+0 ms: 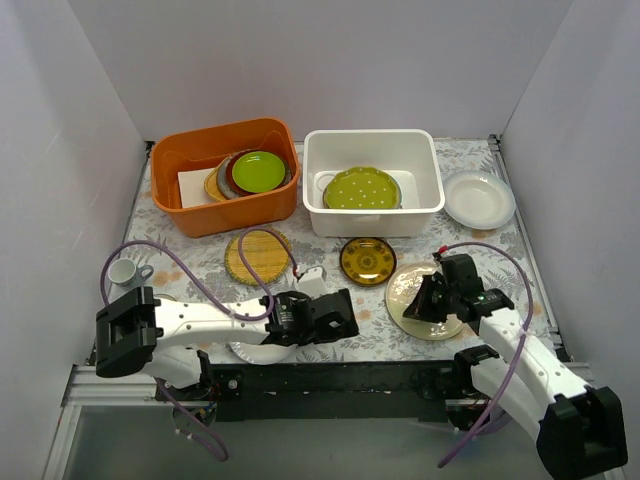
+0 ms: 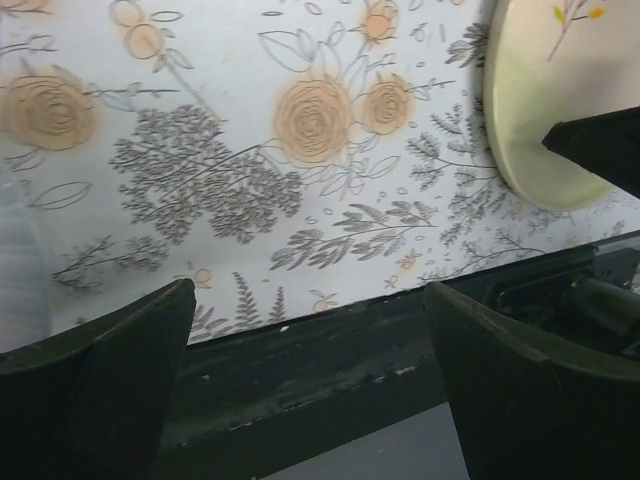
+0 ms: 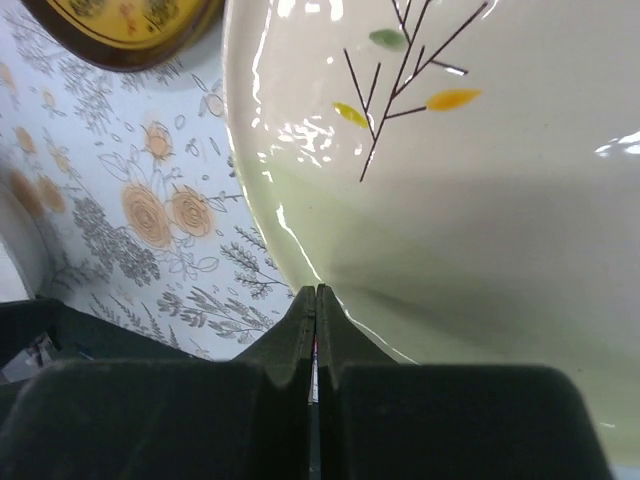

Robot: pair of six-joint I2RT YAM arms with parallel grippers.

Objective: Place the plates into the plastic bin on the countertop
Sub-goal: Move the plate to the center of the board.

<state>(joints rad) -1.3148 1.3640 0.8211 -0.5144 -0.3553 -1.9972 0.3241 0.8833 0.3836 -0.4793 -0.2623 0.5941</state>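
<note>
The white plastic bin (image 1: 372, 215) stands at the back with the green white-dotted plate (image 1: 360, 188) inside. The cream plate (image 1: 408, 283) with a twig motif lies front right; it fills the right wrist view (image 3: 480, 180). My right gripper (image 1: 418, 306) is shut, its tips (image 3: 316, 290) touching the plate's rim with nothing between the fingers. My left gripper (image 1: 345, 318) is open and empty, low over the countertop (image 2: 300, 120) near its front edge (image 2: 308, 290). The woven yellow plate (image 1: 257, 256), the dark-and-gold plate (image 1: 367, 260) and a plain white plate (image 1: 479, 198) lie on the countertop.
An orange tub (image 1: 200, 215) at back left holds stacked green and maroon plates (image 1: 256, 171). A small white cup (image 1: 125, 272) stands at the left. Another white plate (image 1: 255, 351) lies partly under the left arm. Grey walls close in three sides.
</note>
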